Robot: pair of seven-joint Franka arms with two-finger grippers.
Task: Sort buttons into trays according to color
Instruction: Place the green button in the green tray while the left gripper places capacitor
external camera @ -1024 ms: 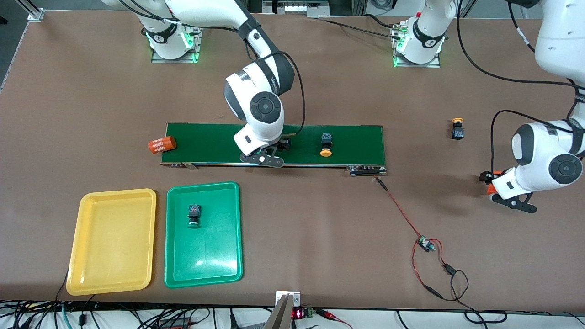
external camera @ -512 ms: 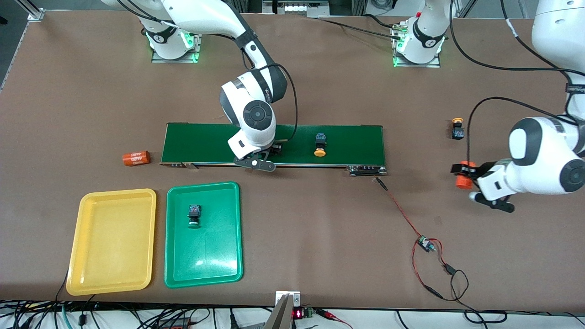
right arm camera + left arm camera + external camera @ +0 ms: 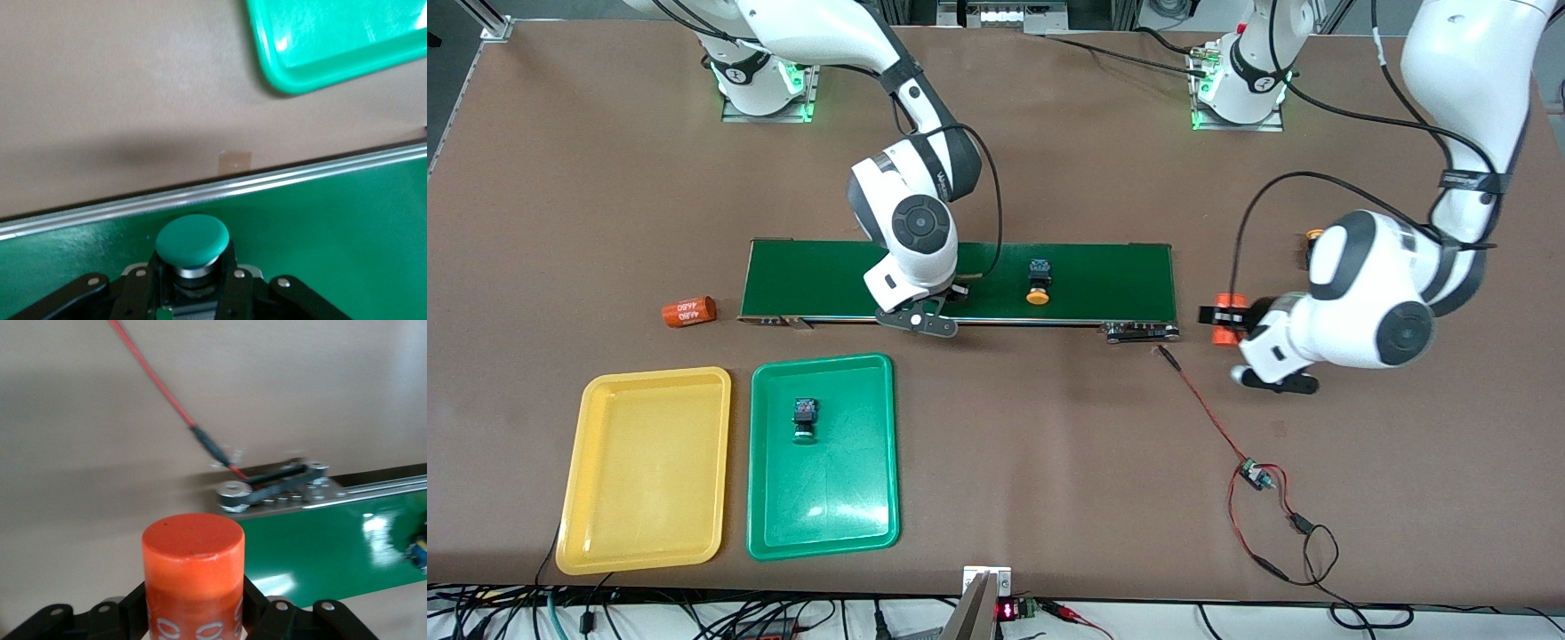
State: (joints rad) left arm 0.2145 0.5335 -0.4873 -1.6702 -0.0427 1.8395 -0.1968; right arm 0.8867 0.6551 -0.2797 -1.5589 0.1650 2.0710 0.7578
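Note:
My right gripper (image 3: 963, 291) is shut on a green button (image 3: 192, 240), held at the edge of the conveyor belt (image 3: 1103, 271) nearer the camera; its fingers (image 3: 143, 290) clasp the black body. A yellow-orange button (image 3: 1037, 284) lies on the belt beside it. Another yellow-orange button (image 3: 1313, 236) stands on the table, half hidden by the left arm. A second green button (image 3: 805, 418) lies in the green tray (image 3: 854, 498). The yellow tray (image 3: 645, 471) is empty. My left gripper (image 3: 1224, 318) is shut on an orange "4680" cylinder (image 3: 193, 567) just off the belt's end.
A second orange "4680" cylinder (image 3: 689, 311) lies on the table off the belt's other end. A red and black wire (image 3: 1209, 418) runs from the belt's bracket (image 3: 273, 490) to a small board (image 3: 1256, 475). The green tray's corner shows in the right wrist view (image 3: 333, 47).
The left arm carried its cylinder in toward the belt's end. The yellow-orange button rode along the belt toward the right arm's end. The loose cylinder dropped off the belt and rolled away.

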